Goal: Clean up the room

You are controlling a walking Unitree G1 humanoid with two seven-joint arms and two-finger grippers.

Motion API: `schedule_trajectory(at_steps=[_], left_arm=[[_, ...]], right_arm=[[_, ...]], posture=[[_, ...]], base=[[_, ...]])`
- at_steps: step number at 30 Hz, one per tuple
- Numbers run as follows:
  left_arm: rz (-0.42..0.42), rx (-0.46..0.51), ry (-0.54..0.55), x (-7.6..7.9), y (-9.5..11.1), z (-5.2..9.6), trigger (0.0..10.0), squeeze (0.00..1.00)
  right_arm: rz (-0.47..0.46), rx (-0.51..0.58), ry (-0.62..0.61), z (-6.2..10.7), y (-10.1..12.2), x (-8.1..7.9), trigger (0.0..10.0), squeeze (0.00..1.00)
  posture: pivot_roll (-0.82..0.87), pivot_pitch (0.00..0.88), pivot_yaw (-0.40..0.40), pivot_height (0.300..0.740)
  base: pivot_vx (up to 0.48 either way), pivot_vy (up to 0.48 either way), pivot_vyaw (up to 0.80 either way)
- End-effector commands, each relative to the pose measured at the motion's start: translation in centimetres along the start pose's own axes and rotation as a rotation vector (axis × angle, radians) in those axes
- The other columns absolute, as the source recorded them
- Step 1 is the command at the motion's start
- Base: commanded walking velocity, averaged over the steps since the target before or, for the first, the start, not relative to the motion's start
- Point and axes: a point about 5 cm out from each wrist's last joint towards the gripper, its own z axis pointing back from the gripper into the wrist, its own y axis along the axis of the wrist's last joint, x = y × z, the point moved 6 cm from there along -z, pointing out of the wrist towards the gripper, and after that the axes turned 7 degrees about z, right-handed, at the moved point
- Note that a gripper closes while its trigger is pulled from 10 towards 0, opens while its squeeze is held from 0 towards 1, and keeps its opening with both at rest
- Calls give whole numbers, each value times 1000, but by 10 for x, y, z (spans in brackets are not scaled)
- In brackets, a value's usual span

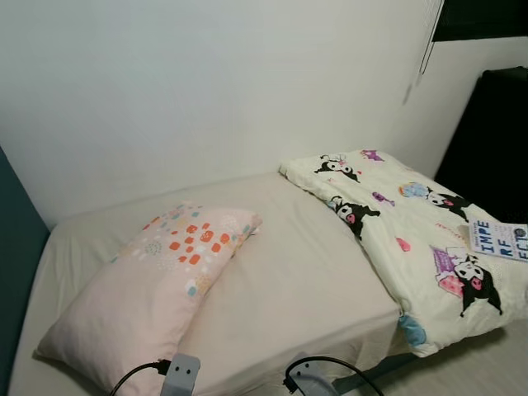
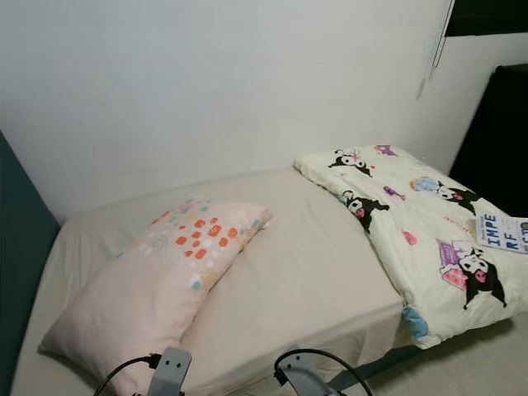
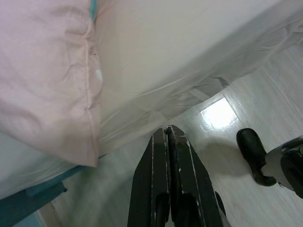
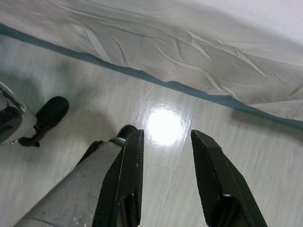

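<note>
**Facing the bed, nothing grasped yet**

Pillow (image 1: 157, 285) lies at 8 o'clock on the bed (image 1: 305, 280), blanket (image 1: 412, 239) spread flat at 3. Left gripper (image 3: 166, 135) fingers pressed together; right gripper (image 4: 165, 151) fingers wide, over floor (image 4: 265, 156). Next likely: reaching up to straighten bedding.

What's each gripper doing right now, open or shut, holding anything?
Left gripper: shut, holding nothing, hanging over the floor beside the bed.
Right gripper: open, holding nothing, over the floor.

Soft even light (floor (image 4: 163, 125) glare)
</note>
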Motion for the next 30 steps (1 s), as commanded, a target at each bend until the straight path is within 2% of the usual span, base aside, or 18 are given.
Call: schedule_trajectory(at_steps=[1, 16, 23, 26, 30], left_arm=[[-1, 0, 8, -1, -2, 1, 10000, 0], [-45, 1, 13, -5, -2, 1, 10000, 0], [-62, 3, 21, -9, -4, 2, 10000, 0], [-65, 7, 31, -10, -3, 3, 10000, 0], [-31, 32, 42, -9, 1, 3, 10000, 0]], right_arm=[[4, 14, -4, 0, 4, 1, 10000, 0], [28, 12, 4, -1, 3, -3, 10000, 0], [32, 12, 9, -2, 5, -7, 10000, 0], [34, 10, -11, -2, 7, -4, 10000, 0], [-7, 19, -53, -1, 9, 7, 10000, 0]], posture=[[-94, 0, -82, 738], [-61, 0, -150, 738], [-52, 0, -140, 738], [-48, 0, -126, 738], [-43, 0, -99, 738]], base=[[0, 0, 0], [0, 0, 0], [0, 0, 0], [0, 0, 0], [0, 0, 0]])
